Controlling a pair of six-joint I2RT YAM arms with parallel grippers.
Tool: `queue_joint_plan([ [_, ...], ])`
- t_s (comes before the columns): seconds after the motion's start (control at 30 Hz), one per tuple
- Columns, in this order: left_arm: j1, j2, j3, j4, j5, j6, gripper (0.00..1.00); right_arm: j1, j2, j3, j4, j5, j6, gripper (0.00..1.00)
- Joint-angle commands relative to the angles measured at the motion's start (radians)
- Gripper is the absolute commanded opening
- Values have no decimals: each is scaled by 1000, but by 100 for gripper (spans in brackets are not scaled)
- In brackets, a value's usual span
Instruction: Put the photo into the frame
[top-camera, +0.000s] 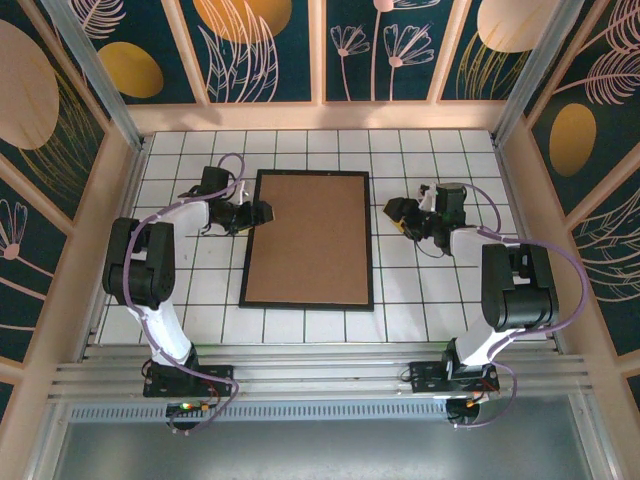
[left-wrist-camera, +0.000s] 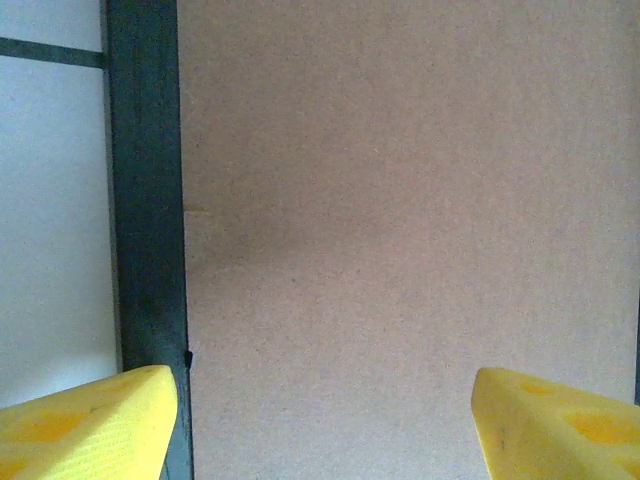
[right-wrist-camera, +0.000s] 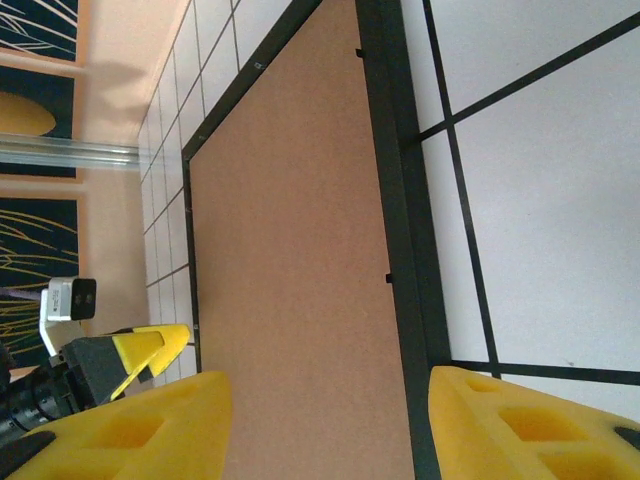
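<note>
So the frame (top-camera: 305, 304) is a big, thin black rectangle lying flat in the middle of the white tiled table (top-camera: 420, 310), long side running near to far. It's filled edge to edge with a plain brown backing board (top-camera: 310, 238), so you basically just see a black outline around brown; anything under that board is hidden, can't tell. The left gripper (top-camera: 258, 212) sits right at the frame's left edge, up toward the far end, with its yellow fingers (left-wrist-camera: 90, 420) spread wide and nothing between them. The right gripper (top-camera: 395, 210) is off to the right of the frame, near it but clearly apart, over bare tile, jaws also parted and holding nothing. From above you get the whole layout: both arms bent in toward the frame from either side, with the patterned dark wall panels (top-camera: 260, 50) all round. The left wrist camera is close in and looks down at a tilt, showing the black left rail beside a strip of white tile and the grainy board surface spreading between the fingers. The right wrist camera looks across the board at a slant and picks up stuff the top view doesn't: tiny black tabs (right-wrist-camera: 388, 279) along the inside of the right rail, plus the left gripper's yellow tip on the far side of the board.
</note>
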Motion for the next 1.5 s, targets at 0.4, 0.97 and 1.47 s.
queue_joint_plan([
  [0.4,3,-261,-206,58,-150,-87,78,159,-32,117,-367,304,-317,66],
  [0.97,3,-103,-226,239,-102,-177,82,290,36,92,-303,209,-279,82],
  [1.47,3,-129,-249,211,-242,-124,74,460,-95,121,-482,673,-541,76],
])
